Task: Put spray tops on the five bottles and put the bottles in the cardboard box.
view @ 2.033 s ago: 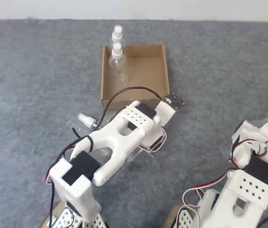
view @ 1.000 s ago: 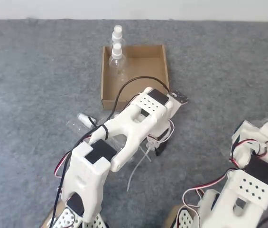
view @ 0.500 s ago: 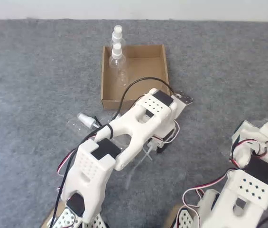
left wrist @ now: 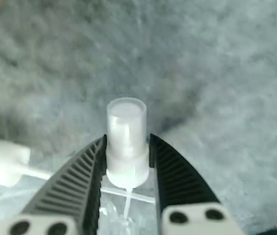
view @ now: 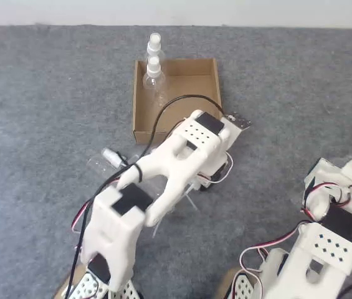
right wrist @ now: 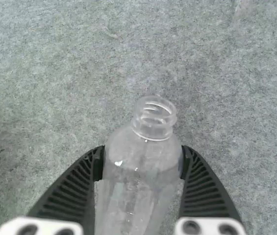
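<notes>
Capping step, I'd say. The left gripper (left wrist: 127, 142) was clamped snug on a loose spray top (left wrist: 126, 122), just near of the cardboard box (view: 191, 90). The right gripper (right wrist: 141, 152), at the near right, was closed around an open-necked bottle (right wrist: 145, 159). The next move probably needs the top's tube lined up over that neck, then a twist. I counted four bottles: the held one, a capped bottle (view: 153, 70) in the box's far-left corner, a second capped bottle (view: 154, 42) just in front of it, and a lying bottle (view: 104, 159) left of the left arm. One box.
</notes>
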### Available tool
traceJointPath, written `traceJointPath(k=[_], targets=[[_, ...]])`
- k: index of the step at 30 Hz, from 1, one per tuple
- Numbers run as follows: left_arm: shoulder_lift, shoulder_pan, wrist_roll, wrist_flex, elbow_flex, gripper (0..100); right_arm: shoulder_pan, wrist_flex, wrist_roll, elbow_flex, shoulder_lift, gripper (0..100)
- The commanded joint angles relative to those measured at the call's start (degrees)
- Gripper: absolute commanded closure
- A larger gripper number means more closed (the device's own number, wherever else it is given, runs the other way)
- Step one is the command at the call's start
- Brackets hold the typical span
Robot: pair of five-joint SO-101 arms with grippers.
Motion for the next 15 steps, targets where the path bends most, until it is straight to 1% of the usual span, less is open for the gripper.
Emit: traceJointPath(k=[1, 9, 15], targets=[[-12.92, 0.00, 0.44, -1.85, 5.93, 99, -0.75, -1.71, 0.97, -0.88, -1.54, 92.6], [-31.03, 0.00, 0.18, -8.88, 20.26, 99, -0.75, -1.71, 0.97, -0.88, -1.54, 92.7], [-43.87, 0.00, 0.44, -18.20, 31.87, 99, -0.75, -1.63, 0.97, -0.88, -1.54, 92.8]])
